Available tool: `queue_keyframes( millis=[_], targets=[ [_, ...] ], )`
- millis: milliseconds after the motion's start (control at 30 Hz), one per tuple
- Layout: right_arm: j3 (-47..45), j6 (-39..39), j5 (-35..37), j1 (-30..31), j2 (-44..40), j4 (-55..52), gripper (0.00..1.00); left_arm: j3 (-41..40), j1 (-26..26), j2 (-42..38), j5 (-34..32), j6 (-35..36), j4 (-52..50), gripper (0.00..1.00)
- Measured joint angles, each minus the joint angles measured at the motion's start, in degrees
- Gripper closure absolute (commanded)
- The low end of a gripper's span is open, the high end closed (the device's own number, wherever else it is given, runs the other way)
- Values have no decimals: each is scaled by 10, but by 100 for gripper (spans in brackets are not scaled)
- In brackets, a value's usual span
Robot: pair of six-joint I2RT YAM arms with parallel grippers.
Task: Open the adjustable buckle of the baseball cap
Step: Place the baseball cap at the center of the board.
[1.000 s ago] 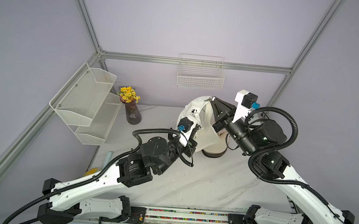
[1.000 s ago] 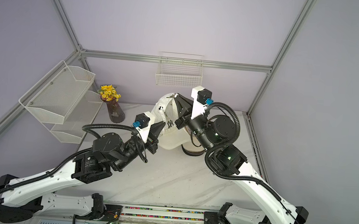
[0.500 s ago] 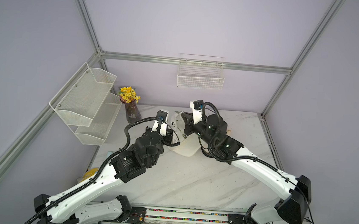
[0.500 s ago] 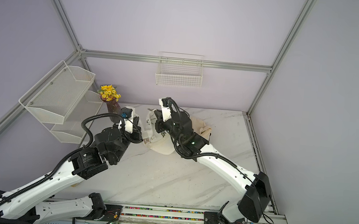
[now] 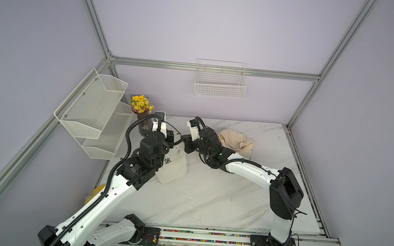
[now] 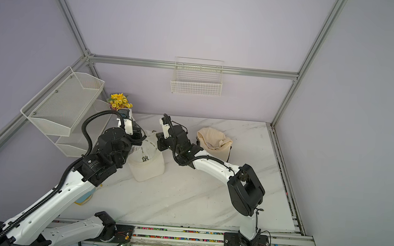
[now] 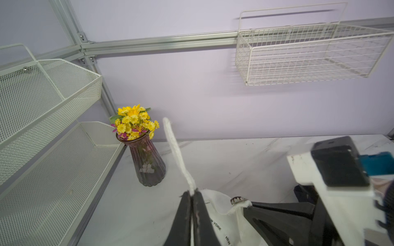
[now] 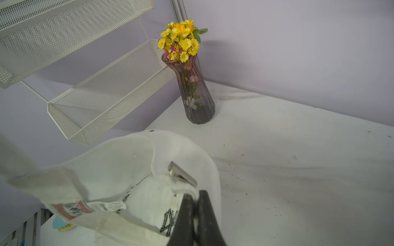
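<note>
A white baseball cap (image 5: 173, 169) with a dark logo is held above the marble table, brim toward the front, in both top views (image 6: 147, 164). My left gripper (image 7: 193, 192) is shut on the cap's white strap (image 7: 177, 153), whose free end sticks up past the jaws. My right gripper (image 8: 195, 193) is shut on the cap's back band just beside the metal buckle (image 8: 182, 173). In the left wrist view the buckle (image 7: 237, 200) sits at the right gripper's fingertips (image 7: 277, 209), apart from the strap. Both grippers meet behind the cap (image 5: 181, 139).
A second, beige cap (image 5: 235, 141) lies behind the right arm. A purple vase of yellow flowers (image 5: 143, 116) stands at the back left corner beside white mesh shelves (image 5: 94, 114). A wire basket (image 5: 220, 81) hangs on the back wall. A yellow object (image 5: 96, 192) lies at the table's left edge.
Both arms have come down and to the left from high near the camera, carrying the cap. It is now held above the table at the left.
</note>
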Motion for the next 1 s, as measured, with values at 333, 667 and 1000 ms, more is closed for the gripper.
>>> queue_keyframes(
  millis=[333,667,1000],
  targets=[
    [76,30,-34,-36,124,26,100,-34,102,118,81,-5,35,93],
    [172,38,-49,-61,216,7,100,-1,176,228,126,2,66,93],
    [185,28,-58,-60,214,-3,46,124,208,321,162,37,65,83]
  ],
)
